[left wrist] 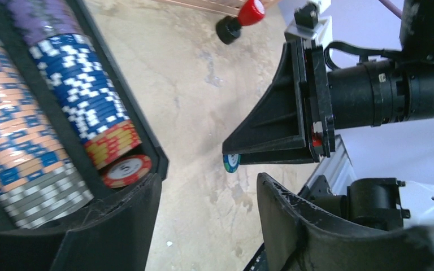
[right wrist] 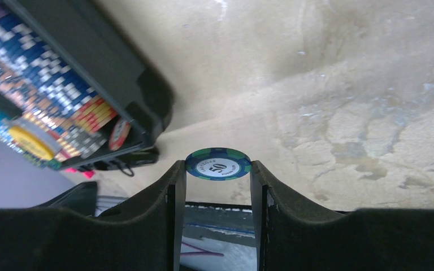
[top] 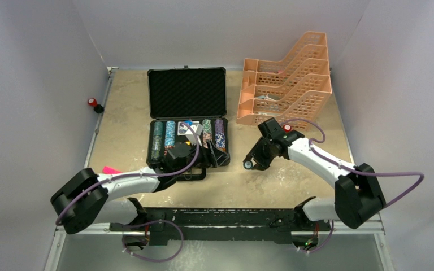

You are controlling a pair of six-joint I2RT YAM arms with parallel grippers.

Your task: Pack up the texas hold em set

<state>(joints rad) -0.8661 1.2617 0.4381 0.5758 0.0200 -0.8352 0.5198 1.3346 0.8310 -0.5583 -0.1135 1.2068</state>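
Right of the open briefcase (top: 187,93), over bare table (top: 231,183): right gripper (right wrist: 217,169) clamped on a green-blue chip (right wrist: 218,164) marked 50, pinched across its rim at the fingertips. Case lid laid back, chip rows (top: 169,138) packed in the tray. Left gripper (left wrist: 206,180) at the case's near right corner, jaws spread, nothing between them. Peach rack (top: 285,84) stands at the back right.

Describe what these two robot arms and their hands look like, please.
Both the left arm and right arm have white shells between chunky black joints, with a thin purple cable looping along each. The left hand and right hand are matte black, each with two broad, wedge-shaped fingers. Behind the right wrist, a small red-topped object stands on the table.
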